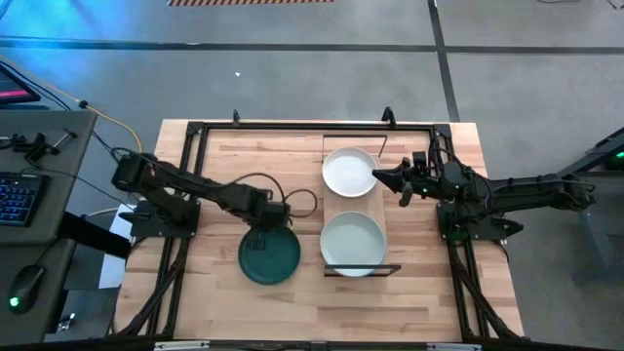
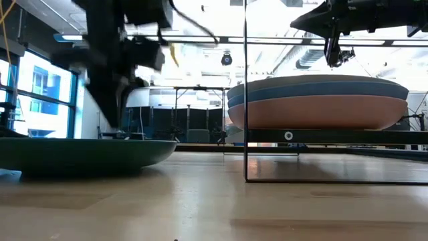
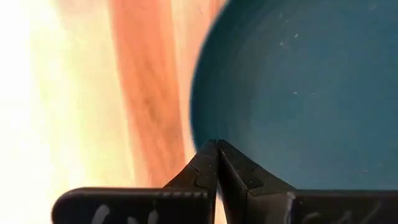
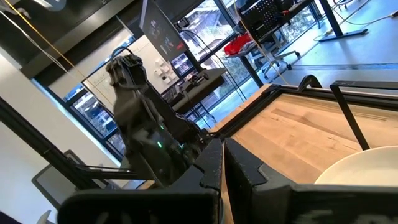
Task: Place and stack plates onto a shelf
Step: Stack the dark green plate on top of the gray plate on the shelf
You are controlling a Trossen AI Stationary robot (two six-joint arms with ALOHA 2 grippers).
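Note:
A dark teal plate (image 1: 270,255) (image 2: 80,154) (image 3: 298,87) lies flat on the table, left of the shelf (image 1: 376,207) (image 2: 334,136). My left gripper (image 1: 264,227) (image 3: 216,146) points down at this plate's far rim, fingers shut. On the shelf's near end sits a stack (image 2: 319,100) with a pale green plate (image 1: 353,241) on top, blue and pink below. A white plate (image 1: 348,171) (image 4: 364,168) tops the far end. My right gripper (image 1: 378,178) (image 4: 222,149) hovers shut, just right of the white plate and above it. My left gripper comes from above with its shut fingertips (image 3: 208,155) right at the teal plate's far rim (image 3: 200,134). Whether they touch the rim, I cannot tell. The plate lies flat on the table.
Black metal frame rails (image 1: 292,125) run around the tabletop's edges. The shelf's thin black end frame (image 2: 245,94) stands upright in front of the stack. Bare wood (image 1: 419,292) shows near the table's near edge. A keyboard and mouse sit on a desk (image 1: 29,195) beyond the left edge.

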